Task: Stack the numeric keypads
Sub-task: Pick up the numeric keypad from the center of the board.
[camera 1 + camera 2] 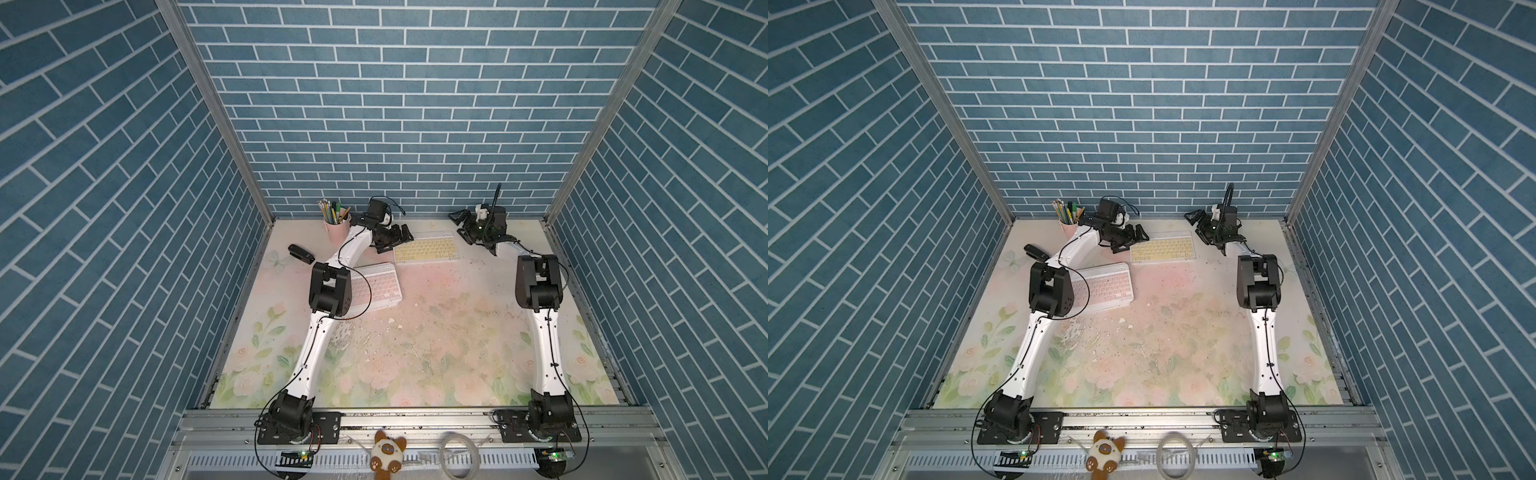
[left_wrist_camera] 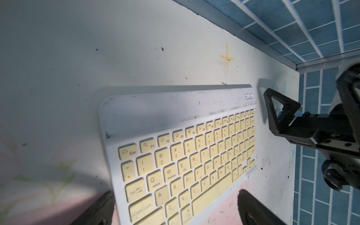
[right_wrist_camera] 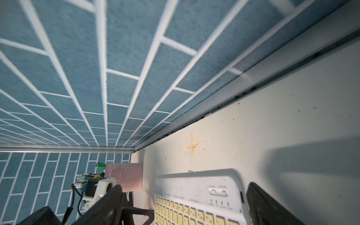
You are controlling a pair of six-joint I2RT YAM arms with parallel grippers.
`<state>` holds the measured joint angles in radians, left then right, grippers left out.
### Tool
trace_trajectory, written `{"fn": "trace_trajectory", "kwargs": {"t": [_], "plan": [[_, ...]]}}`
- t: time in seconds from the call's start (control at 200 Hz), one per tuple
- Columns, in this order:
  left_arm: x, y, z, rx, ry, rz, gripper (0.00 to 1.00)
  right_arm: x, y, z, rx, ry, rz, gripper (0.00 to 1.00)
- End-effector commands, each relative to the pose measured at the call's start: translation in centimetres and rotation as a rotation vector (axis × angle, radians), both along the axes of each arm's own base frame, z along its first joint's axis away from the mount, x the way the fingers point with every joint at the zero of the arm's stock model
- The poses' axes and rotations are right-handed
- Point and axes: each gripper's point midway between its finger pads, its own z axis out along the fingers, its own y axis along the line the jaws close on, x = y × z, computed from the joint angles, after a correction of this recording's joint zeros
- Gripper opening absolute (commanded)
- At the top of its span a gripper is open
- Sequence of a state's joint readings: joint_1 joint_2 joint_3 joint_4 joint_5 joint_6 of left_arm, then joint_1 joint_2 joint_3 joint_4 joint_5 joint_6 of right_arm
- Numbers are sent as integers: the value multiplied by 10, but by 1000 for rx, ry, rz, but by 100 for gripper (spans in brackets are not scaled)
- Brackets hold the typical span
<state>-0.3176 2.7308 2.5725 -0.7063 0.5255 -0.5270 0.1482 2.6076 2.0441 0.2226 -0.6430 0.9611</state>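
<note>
Two keypads lie on the table [image 1: 436,332]: the yellow keypad [image 1: 426,247] at upper centre, the pink keypad [image 1: 376,286] just lower left of it. Left jaws and right jaws stand spread at the yellow one's short ends, holding nothing. Best to close both on the frame together, then lift level.

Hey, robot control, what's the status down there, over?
Open: left gripper, right gripper, flanking the yellow keypad. Unstacked: pink keypad, apart, partly under the left arm. Close by: pencil cup, beside that arm.
</note>
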Motion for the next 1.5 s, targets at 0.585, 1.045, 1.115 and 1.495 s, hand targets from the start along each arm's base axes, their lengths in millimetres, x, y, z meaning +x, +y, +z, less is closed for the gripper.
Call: {"fn": "trace_trajectory", "kwargs": {"t": [0.585,1.045,1.115,1.495], "plan": [[-7,2,-25,4,65,-12,100,-23,29,-30,17,47,78,99],[-6,1,-21,-3,60,-9,100,-30,31,-26,46,41,101,99],[-6,1,-20,-2,59,-10,100,-33,32,-27,53,42,109,99],[-5,-3,-21,-17,57,-10,100,-48,50,28,177,-100,167,98]]}}
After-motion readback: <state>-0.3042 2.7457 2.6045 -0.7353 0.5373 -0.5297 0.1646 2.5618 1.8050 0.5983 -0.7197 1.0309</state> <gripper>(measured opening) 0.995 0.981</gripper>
